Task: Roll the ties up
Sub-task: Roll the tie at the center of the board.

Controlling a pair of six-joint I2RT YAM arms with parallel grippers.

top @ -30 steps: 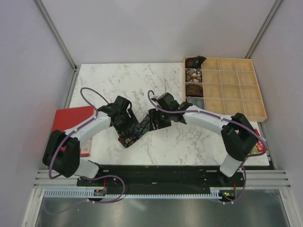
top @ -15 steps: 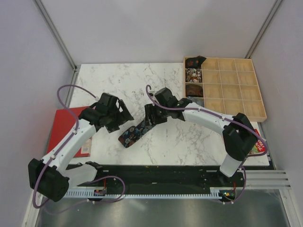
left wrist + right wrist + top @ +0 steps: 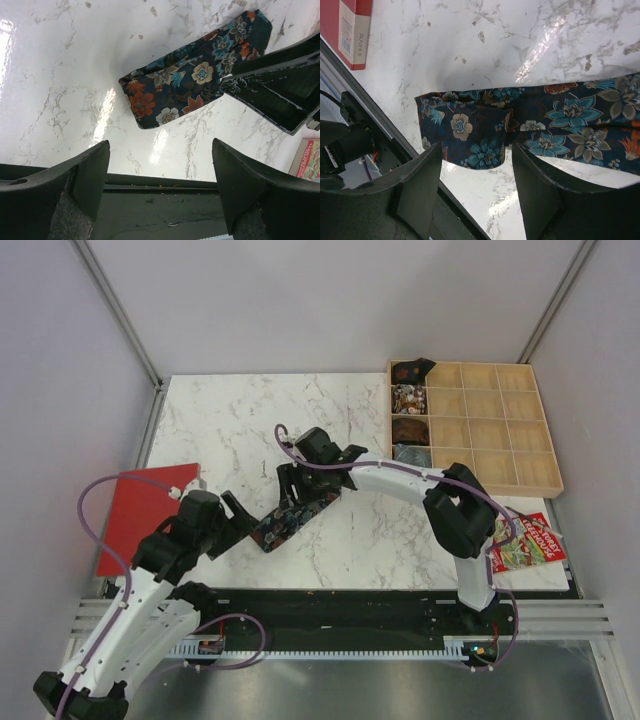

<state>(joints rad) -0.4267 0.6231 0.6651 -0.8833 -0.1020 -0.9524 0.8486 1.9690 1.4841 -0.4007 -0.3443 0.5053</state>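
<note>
Left gripper (image 3: 160,160) wide open — right gripper (image 3: 477,155) half-open over the tie (image 3: 560,125).

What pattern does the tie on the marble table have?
The tie is dark with teal, orange and cream flowers; right wrist view shows it best.

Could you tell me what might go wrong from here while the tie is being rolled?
1. The floral tie looks folded over only a little at its end, and neither claw is closed on it, so the fold may spring open.
2. The left claw and right claw sit close at that same end and could collide.
3. That end lies near the table's front edge and might slide off.
</note>
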